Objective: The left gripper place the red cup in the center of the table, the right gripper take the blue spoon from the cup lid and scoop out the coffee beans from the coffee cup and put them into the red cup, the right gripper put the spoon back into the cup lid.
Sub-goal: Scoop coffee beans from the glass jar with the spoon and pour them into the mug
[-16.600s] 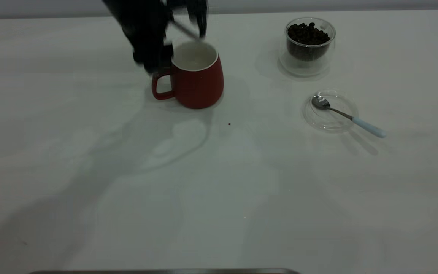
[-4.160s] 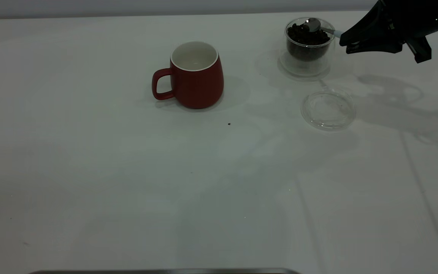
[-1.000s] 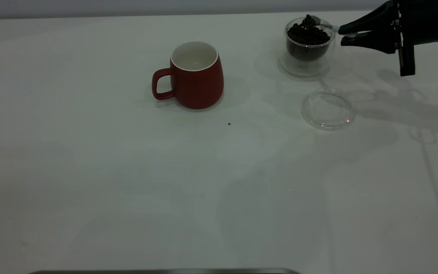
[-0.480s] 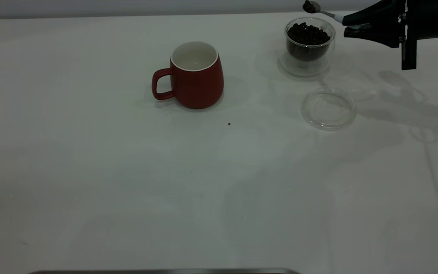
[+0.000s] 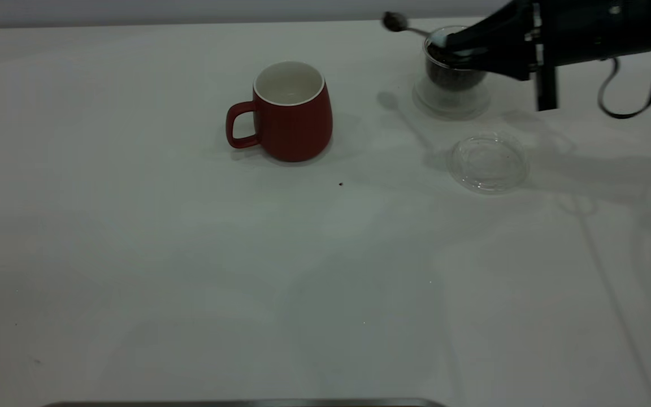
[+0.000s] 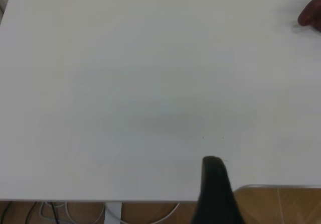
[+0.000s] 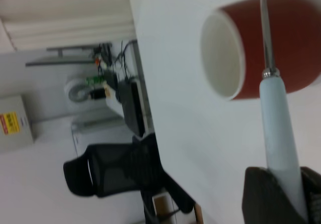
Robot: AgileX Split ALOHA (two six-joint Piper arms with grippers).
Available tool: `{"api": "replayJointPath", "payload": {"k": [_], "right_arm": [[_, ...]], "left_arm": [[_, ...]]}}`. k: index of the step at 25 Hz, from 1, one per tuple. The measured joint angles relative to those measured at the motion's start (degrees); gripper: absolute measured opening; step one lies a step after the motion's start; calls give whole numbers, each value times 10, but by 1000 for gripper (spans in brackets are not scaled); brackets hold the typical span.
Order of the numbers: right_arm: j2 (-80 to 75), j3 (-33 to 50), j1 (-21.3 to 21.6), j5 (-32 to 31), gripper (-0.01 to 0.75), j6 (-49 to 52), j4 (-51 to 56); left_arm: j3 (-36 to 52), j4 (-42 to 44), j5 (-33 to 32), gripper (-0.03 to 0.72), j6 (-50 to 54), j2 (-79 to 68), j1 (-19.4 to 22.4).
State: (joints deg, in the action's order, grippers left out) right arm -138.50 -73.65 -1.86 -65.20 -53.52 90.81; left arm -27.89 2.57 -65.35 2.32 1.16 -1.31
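My left arm is parked off the near-left side; its wrist camera gives me bare table point(image 6: 125, 83), a sliver of the red cup point(image 6: 312, 17) at the frame edge, and one dark finger point(image 6: 216, 194) of the left gripper, so I cannot tell whether that claw is apart or together. In the exterior view, the red cup point(image 5: 291, 112) stands upright toward the middle of the table point(image 5: 190, 271), handle to the left, white inside bare as far as I can see. A small dark speck point(image 5: 341, 183) lies on the table just in front of it. Between red cup and coffee cup point(image 5: 453, 79), the blue spoon point(image 5: 410, 26) hangs in the air, bowl pointing left; the bowl looks dark, possibly loaded with beans, but it is blurred. The right gripper point(image 5: 451, 46) is clamped on the pale handle, over the coffee cup's mouth and hiding most of the coffee beans point(image 5: 444, 76). The wrist view confirms the pinch: fingers point(image 7: 261, 194) closed on the spoon handle, red cup beyond. The cup lid point(image 5: 487, 163) sits flat in front of the coffee cup, apart from it.
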Motion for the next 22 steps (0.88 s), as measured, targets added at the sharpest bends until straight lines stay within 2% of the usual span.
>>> {"api": "replayJointPath", "payload": {"k": [10,19,22], "right_arm": [[0,0,-86,0,114,-5,19],[0,0,-112,0,114,-21,19],[0,0,-113,18,114,-30,13]], "left_arm": [[0,0,0,587,0,0,0],[0,0,0,587,0,0,0],[0,0,0,587,0,0,0]]}}
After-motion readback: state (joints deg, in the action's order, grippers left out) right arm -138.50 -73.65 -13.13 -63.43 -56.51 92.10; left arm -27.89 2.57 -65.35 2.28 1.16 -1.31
